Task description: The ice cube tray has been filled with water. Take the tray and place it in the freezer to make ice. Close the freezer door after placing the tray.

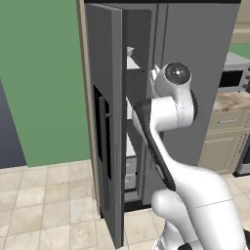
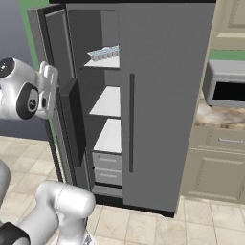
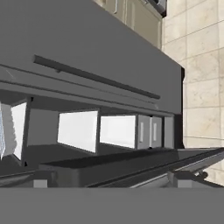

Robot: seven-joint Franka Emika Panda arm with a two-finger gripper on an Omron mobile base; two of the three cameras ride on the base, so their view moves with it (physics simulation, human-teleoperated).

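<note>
The gripper [image 3: 111, 177] is standing with its jaws wide apart and holding nothing, low in the hand view, close to the inner face of the freezer door [image 1: 105, 122]. My guess is the arm could snag that door's edge or shelf lips while swinging it shut, leaving it ajar. The ice cube tray [image 2: 103, 53] is sitting on the top shelf [image 2: 103, 63] of the freezer [image 2: 98, 105], upper centre of the right base view; the lower shelves and drawers [image 2: 107, 167] are looking bare.

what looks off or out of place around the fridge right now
Nothing is spilled or damaged. The freezer door stands wide open, and the ice cube tray sits flat on the top shelf of the freezer. The gripper is open and empty.
</note>
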